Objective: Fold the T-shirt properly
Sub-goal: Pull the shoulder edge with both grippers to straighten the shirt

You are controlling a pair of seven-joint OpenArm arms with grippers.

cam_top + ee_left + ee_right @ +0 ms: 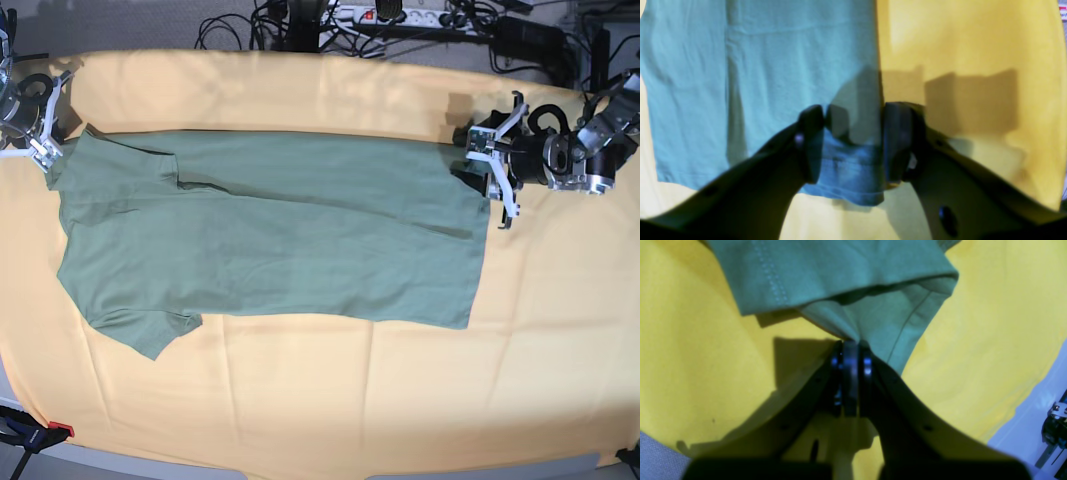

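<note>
Jaws, left: your left gripper (853, 143) has its jaws standing wide, straddling the hem corner of the T-shirt (270, 240); the cloth lies between them but they have not closed on it.
Jaws, right: your right gripper (850, 373) has its jaws pressed tight together, pinching a fold of the T-shirt near a sleeve.
T-shirt position: it lies spread lengthwise on the yellow cloth (330, 400), roughly in that cloth's middle, with the sleeve end toward your right gripper and the hem end toward your left one.
Landmark: taking the T-shirt as the reference, each gripper sits at its far long edge, one at either end.
Done so far: judging by the base view, the far long edge looks turned over onto the body, with a diagonal crease running across; the near sleeve lies out flat.
Left to do: most of the folding, by the look of it. The shirt is at full length, and your left side has no hold yet.
Material: soft sage-green knit, wrinkly, with a stitched hem and sleeve seam visible up close.
Underlay: matte yellow-orange fabric covering the tabletop, lightly creased.
</note>
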